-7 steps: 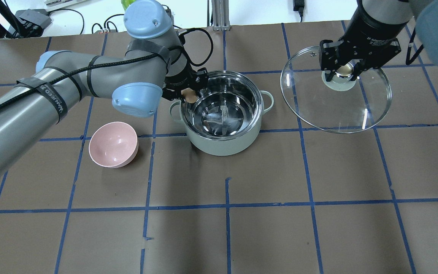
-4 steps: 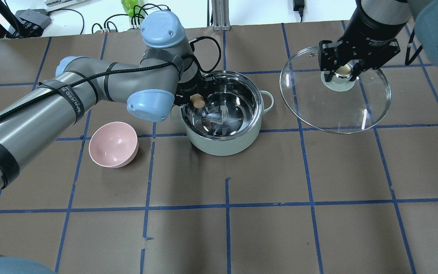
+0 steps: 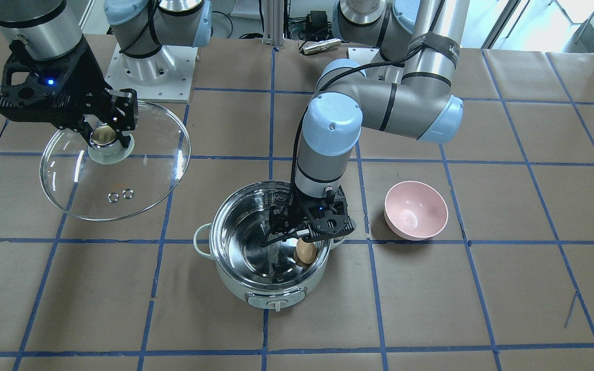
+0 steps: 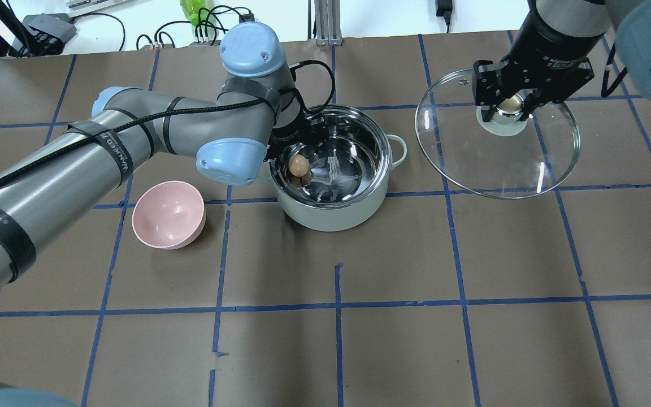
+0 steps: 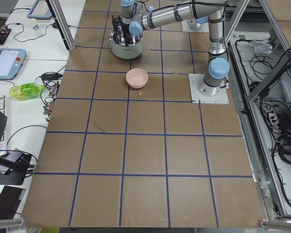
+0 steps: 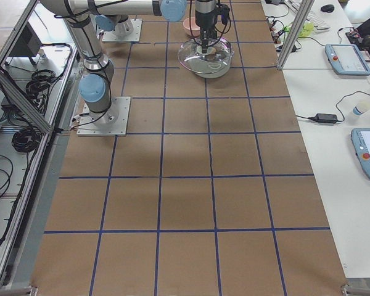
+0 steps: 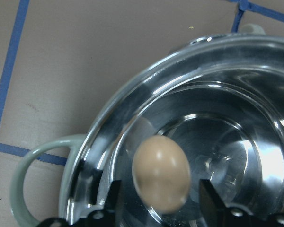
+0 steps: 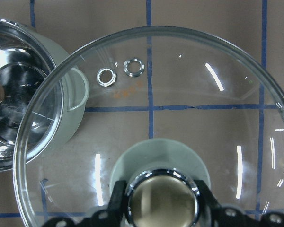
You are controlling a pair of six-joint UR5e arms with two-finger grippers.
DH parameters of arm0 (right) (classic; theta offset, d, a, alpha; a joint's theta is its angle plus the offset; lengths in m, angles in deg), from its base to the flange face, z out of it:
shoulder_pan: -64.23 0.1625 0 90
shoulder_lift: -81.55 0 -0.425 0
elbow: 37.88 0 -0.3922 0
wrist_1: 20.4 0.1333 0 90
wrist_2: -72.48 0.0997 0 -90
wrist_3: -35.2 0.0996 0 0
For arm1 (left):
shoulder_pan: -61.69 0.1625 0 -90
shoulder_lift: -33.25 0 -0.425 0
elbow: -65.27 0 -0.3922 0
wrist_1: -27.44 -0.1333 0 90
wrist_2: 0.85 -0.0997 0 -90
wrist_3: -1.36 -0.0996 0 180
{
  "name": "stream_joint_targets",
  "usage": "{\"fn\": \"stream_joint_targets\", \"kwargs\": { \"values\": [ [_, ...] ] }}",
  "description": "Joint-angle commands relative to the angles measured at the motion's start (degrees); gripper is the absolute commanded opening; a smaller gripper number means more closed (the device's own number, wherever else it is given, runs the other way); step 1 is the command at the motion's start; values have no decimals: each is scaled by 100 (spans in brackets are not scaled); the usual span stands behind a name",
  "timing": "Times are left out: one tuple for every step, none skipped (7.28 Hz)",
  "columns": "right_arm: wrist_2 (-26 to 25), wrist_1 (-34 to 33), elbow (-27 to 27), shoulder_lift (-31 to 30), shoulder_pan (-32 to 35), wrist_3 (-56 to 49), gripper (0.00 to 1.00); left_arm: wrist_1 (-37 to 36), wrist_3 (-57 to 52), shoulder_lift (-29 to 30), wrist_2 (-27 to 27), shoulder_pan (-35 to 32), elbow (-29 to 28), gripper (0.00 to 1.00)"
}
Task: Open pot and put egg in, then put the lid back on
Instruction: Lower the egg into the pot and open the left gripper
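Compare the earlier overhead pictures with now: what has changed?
The left gripper carried the egg from the rim of the pot inward over its steel inside, and its fingers now stand clear of the egg: apparently released. The right gripper still holds the lid; pot and pink bowl unmoved.

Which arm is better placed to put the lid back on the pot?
Right. The right fingers grip the lid by its knob, beside the open pot. The left fingers are open over the pot, the egg loose between them; that arm should move away first.
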Motion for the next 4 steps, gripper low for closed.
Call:
{"fn": "stream_joint_targets", "kwargs": {
  "values": [
    [0,0,0,0,6,15,9,27,-131,-214,-8,132,-120,94],
    [0,18,-52,35,15,58,9,132,-253,-346,0,351,-233,95],
    [9,157,-227,87,32,68,9,664,-550,-599,0,649,-365,96],
    [9,324,-611,375,67,85,9,1383,-1206,-1028,-8,1035,-375,96]
  ]
}}
